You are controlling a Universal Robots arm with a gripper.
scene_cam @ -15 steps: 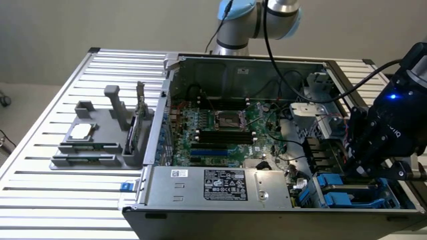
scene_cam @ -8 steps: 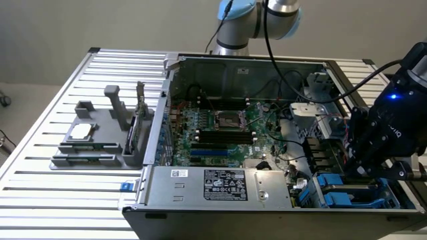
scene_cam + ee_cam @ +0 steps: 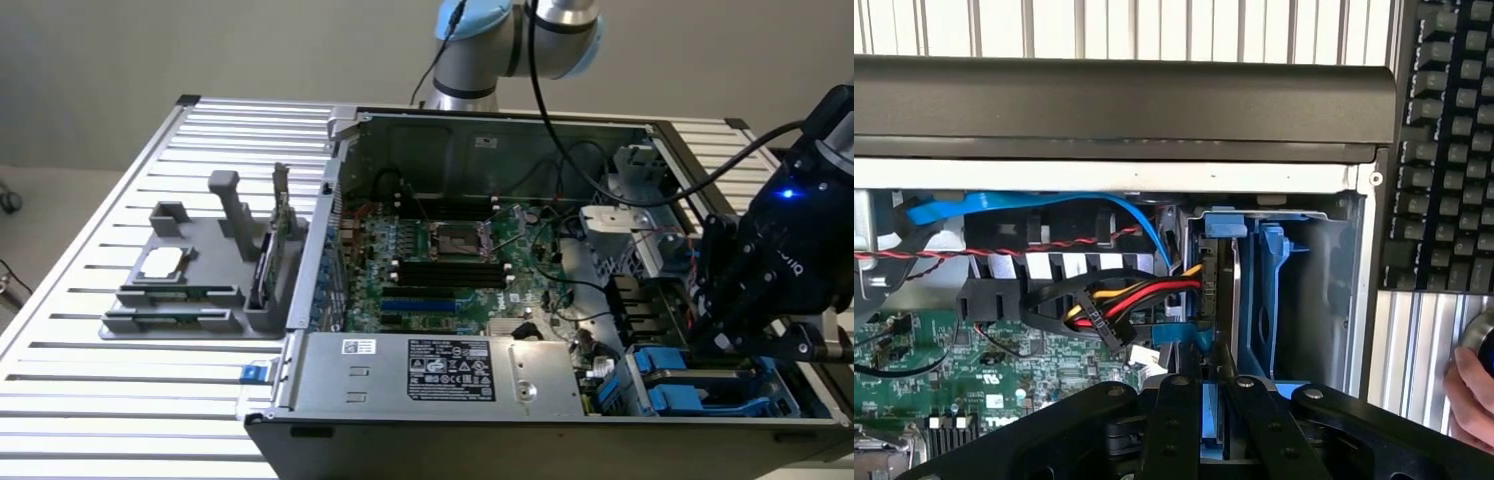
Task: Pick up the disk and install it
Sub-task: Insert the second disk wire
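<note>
One gripper (image 3: 747, 345) sits low over the drive bay at the exterior view's right end of the open PC case (image 3: 400, 410), fingers (image 3: 1172, 420) nearly together, clamped on the disk's top edge. Disk (image 3: 1222, 300) stands on edge, partly down in the bay, blue frame (image 3: 1224, 222) visible up top. Red/yellow power cables (image 3: 1129, 300) just beside it. Keyboard (image 3: 1449, 140) outside case. Person's hand (image 3: 1472, 395) near the case.

A robotics lab or test workshop: an opened computer case (image 3: 534, 300) lies on a slatted aluminium worktop (image 3: 120, 180), with a grey parts fixture (image 3: 200, 270) and a keyboard (image 3: 1449, 140) beside it.
</note>
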